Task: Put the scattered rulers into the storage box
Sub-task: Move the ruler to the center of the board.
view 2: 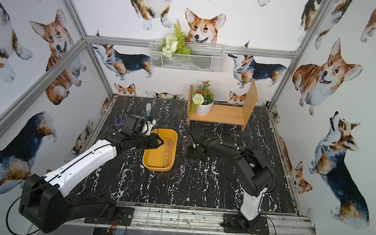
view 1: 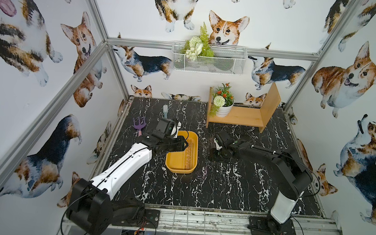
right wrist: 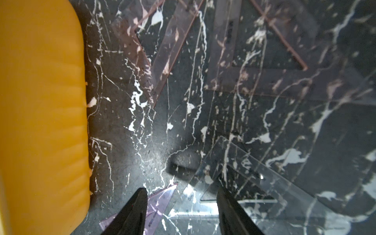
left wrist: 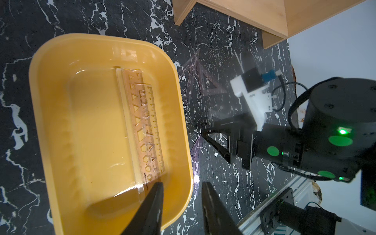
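Corgi-print walls close in a black marble-patterned tabletop (view 1: 222, 187). Near its centre sits the storage box (view 1: 175, 161), with straight rulers (left wrist: 142, 126) lying flat along its floor. At the box's three o'clock in a top view, several set squares lie loose on the table. Among them are a clear set square (right wrist: 250, 173) and a smaller purple set square (right wrist: 162, 198), corners meeting, though whether they overlap I cannot tell. They look light, stiff and slick. Lying flush on a hard surface, they offer little edge to pinch from above. A likely hold is across one narrow arm of a triangle or at a raised corner, squeezed gently, since thin plastic may skate away or crack. The left arm stretches from seven o'clock to the box, with the left gripper (left wrist: 182, 184) poised above its rim, fingers parted and empty. The right arm reaches in from five o'clock, wrist pitched down. The right gripper (right wrist: 181, 189) is low over those two set squares, fingers spread, grasping nothing.
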Controlling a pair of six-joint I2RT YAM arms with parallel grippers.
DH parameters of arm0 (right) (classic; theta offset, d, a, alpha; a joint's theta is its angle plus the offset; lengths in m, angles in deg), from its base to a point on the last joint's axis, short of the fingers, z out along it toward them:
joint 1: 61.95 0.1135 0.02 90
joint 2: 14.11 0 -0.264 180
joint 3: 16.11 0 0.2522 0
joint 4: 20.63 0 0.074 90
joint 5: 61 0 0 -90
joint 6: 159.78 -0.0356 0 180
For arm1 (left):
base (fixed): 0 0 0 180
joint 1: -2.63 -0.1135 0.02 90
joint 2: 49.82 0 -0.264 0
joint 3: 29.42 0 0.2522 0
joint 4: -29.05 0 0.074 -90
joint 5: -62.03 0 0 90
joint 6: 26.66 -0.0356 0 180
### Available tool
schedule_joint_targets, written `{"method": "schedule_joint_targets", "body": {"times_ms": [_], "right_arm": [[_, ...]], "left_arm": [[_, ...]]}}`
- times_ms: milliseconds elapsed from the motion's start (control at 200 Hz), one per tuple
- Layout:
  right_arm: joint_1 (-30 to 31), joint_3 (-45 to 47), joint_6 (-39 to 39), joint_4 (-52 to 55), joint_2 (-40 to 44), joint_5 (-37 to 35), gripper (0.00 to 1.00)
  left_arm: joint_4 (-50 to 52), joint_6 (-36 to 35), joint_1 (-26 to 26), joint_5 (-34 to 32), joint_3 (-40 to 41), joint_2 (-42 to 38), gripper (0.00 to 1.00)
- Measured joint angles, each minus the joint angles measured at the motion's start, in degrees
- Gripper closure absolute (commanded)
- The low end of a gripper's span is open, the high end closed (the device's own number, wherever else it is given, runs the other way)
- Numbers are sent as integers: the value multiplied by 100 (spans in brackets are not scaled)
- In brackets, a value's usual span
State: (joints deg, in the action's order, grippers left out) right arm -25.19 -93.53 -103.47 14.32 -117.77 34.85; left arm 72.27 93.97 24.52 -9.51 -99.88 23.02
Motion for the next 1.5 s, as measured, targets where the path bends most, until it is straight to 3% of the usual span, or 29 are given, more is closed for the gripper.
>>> {"method": "schedule_joint_targets", "body": {"times_ms": [961, 1496], "right_arm": [[63, 737, -26, -162, 531, -136, 41], [31, 1456, -50, 15, 1228, -286, 41]], "left_arm": [[-55, 79, 76, 105, -74, 83, 62], [-195, 269, 592, -7, -142, 236, 62]]}}
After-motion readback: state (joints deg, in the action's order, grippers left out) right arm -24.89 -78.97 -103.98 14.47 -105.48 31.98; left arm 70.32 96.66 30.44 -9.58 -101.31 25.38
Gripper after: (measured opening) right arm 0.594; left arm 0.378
